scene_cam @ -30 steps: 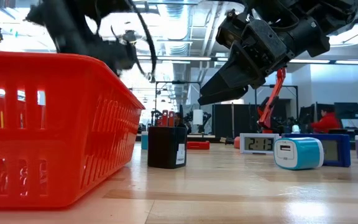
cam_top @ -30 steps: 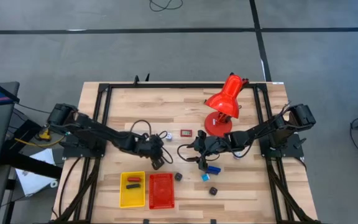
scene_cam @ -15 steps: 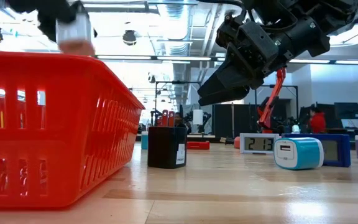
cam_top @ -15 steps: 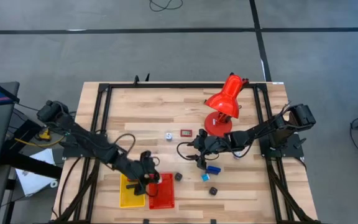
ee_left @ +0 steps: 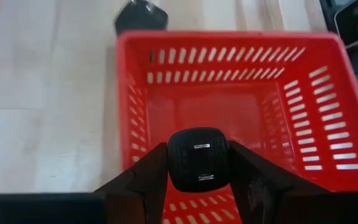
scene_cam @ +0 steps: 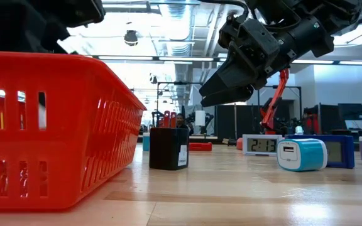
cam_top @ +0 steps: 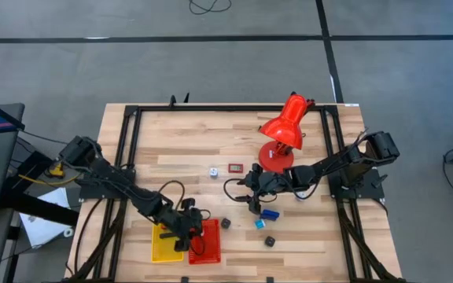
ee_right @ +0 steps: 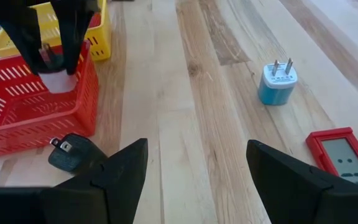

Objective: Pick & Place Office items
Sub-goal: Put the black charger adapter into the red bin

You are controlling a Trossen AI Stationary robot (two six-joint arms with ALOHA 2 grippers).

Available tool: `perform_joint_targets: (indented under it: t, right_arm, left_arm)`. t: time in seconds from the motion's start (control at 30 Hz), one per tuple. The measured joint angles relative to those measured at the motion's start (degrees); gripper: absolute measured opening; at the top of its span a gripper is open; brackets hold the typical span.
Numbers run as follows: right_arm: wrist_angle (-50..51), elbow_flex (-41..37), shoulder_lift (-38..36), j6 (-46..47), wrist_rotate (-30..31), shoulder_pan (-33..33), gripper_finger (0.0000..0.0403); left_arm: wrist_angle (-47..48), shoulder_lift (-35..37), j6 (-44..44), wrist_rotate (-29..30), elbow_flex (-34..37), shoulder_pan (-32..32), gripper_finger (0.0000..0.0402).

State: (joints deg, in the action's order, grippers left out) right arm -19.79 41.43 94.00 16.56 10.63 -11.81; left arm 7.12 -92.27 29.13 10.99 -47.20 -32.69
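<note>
My left gripper (cam_top: 189, 236) hangs over the red basket (cam_top: 205, 242), shut on a small plug adapter (ee_left: 199, 158) with a black pronged face. The right wrist view shows that adapter (ee_right: 57, 73) with a pale body, above the basket's rim. My right gripper (cam_top: 252, 206) stands open above the table's middle with nothing between its fingers (ee_right: 124, 171). On the wood lie a blue charger (ee_right: 277, 83), a black adapter (ee_right: 73, 154), a red-framed clock (ee_right: 344, 155), a blue piece (cam_top: 270, 213) and a black block (cam_top: 270, 241). The yellow tray (cam_top: 166, 240) holds a few small pieces. My left gripper pinches the adapter by two opposite sides (ee_left: 173, 163) between its two fingers. The fingers slant down from the table's left side. The adapter is lifted clear, above the inside of the red basket (ee_left: 229, 106), its pronged face turned back toward the wrist.
The red desk lamp (cam_top: 283, 134) stands at the far right, just behind my right arm. A small white piece (cam_top: 213, 170) lies mid-table. Black frame rails (cam_top: 132, 141) run along both sides of the table. Bare wood lies between the red basket and the blue charger.
My left gripper has swung from the table's middle toward the near edge and now hangs over the red basket, rolling as it went. It has kept the adapter lifted clear throughout. The right arm has stayed put.
</note>
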Motion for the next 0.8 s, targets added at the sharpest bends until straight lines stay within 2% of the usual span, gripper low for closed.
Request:
perform_joint_targets:
  t: [0.23,0.8]
  right_arm:
    - [0.02,0.0,0.0,0.0,0.0,0.02,0.0265]
    - [0.94,0.02,0.0,-0.02,-0.01,0.0,0.0265]
  left_arm:
    - [-0.14,-2.39,-0.25,-0.27,0.02,0.0,0.0144]
    - [0.48,-1.83,-0.38,0.18,0.07,0.46,0.0145]
